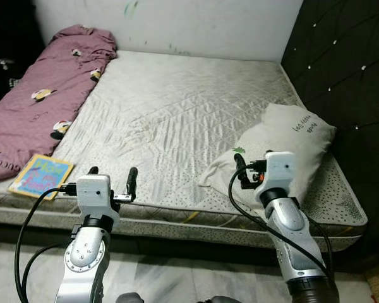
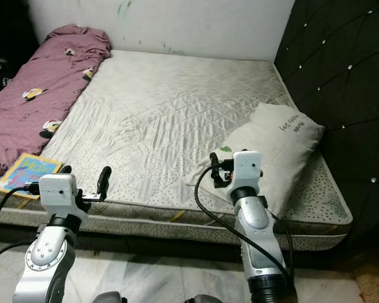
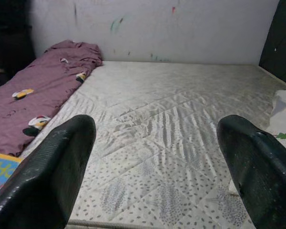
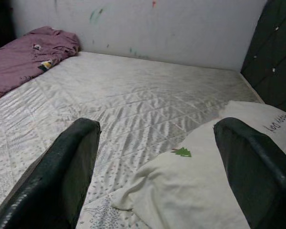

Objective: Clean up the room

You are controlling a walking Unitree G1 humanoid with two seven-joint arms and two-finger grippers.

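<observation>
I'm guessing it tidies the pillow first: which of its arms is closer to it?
The right. The right gripper hovers at the edge of the white pillow, jaws open. The left gripper is off at the bed's other side, near the colourful book.

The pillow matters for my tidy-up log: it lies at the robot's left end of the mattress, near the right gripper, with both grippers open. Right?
Not quite: the pillow lies at the robot's right end of the mattress, as the left eye view shows. The right gripper is near it, and both it and the left gripper are open.

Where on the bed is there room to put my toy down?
The big bare middle of the mattress, between the purple blanket and the pillow, is free. The near left corner holds a book; both grippers hover at the near edge.
</observation>
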